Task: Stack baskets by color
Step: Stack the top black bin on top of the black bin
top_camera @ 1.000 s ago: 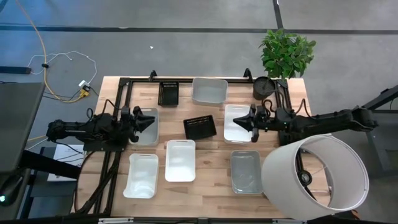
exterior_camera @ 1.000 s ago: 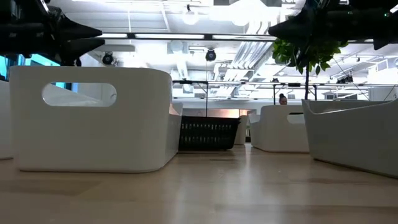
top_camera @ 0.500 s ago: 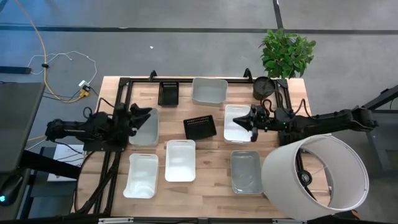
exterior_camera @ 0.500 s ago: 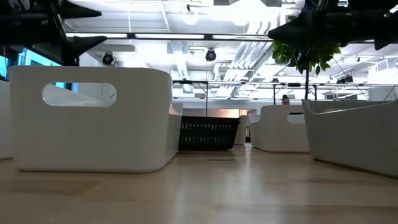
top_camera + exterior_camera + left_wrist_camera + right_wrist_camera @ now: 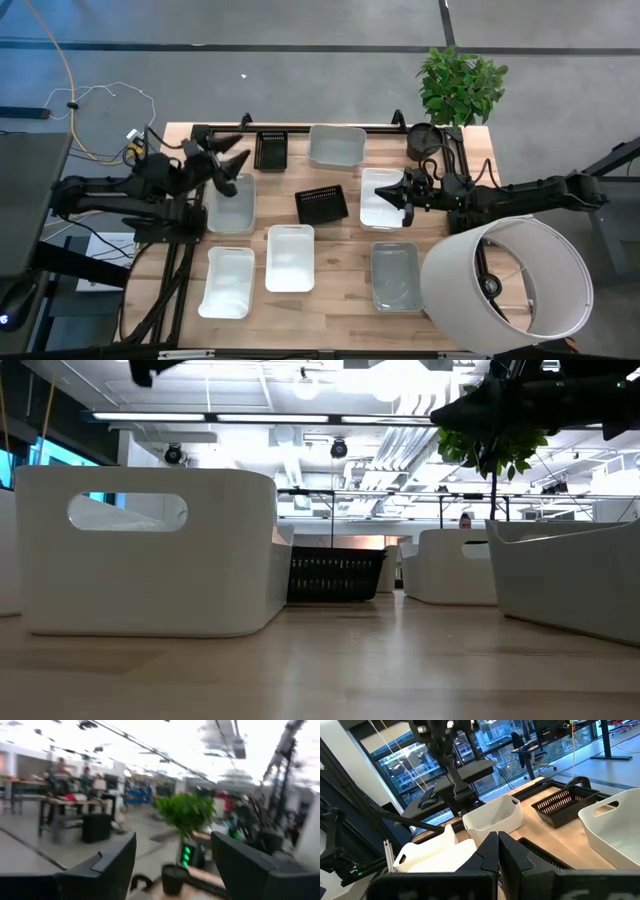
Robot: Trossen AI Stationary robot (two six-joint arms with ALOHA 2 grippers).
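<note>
Several small baskets stand on the wooden table: white ones (image 5: 290,258) (image 5: 226,281) (image 5: 385,197), grey translucent ones (image 5: 230,203) (image 5: 396,276) (image 5: 336,145) and black slotted ones (image 5: 322,204) (image 5: 271,148). My left gripper (image 5: 232,165) is open and raised high above the far end of the left grey basket. In its wrist view (image 5: 173,840) it points out into the room with nothing between its fingers. My right gripper (image 5: 400,192) is shut and hovers above the white basket at centre right, with nothing held (image 5: 497,845).
A big white lampshade (image 5: 510,275) covers the near right corner. A round black plant pot (image 5: 424,140) and its green plant (image 5: 460,85) stand at the far right. A black frame (image 5: 300,127) runs along the far edge and down the left side.
My left gripper has opened wider and risen well above the left grey basket, moving a little toward the far edge and tipping its fingers upward. The grey basket stays where it stood. My right arm has kept still.
</note>
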